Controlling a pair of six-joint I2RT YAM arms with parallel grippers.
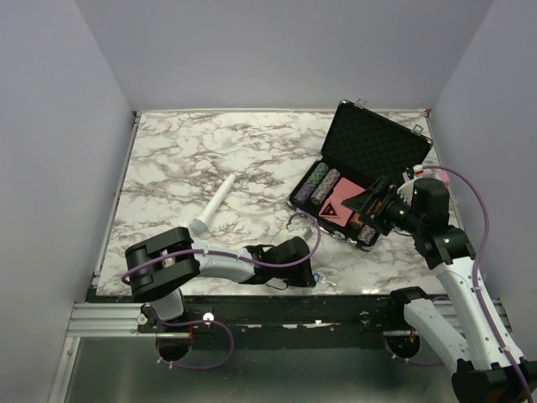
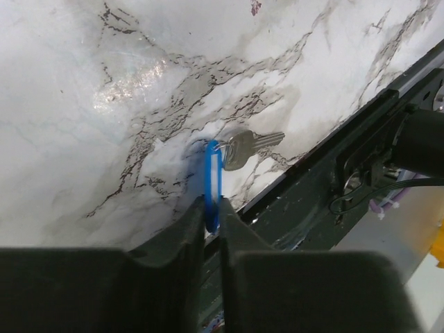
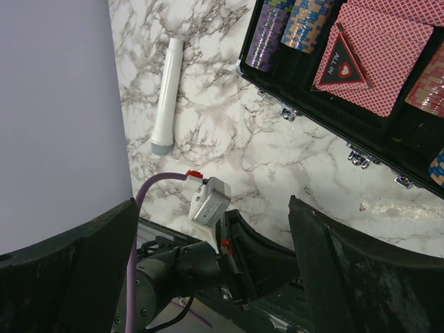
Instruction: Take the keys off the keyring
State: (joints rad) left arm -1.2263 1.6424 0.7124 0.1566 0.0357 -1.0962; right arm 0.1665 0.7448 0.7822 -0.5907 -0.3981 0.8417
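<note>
blue key (image 2: 214, 173) tag (edge-on), in left gripper (image 2: 213, 208)

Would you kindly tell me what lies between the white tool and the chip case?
Nothing: only bare marble table separates the white tool from the chip case, as the right wrist view shows.

Left arm (image 1: 210, 264): folded low, forearm reaching rightward; hand (image 2: 212, 211) closed, fingers pinching key (image 2: 214, 173) tag. Right arm (image 1: 457, 277): raised, elbow bent; hand (image 3: 214, 207) spread wide.
</note>
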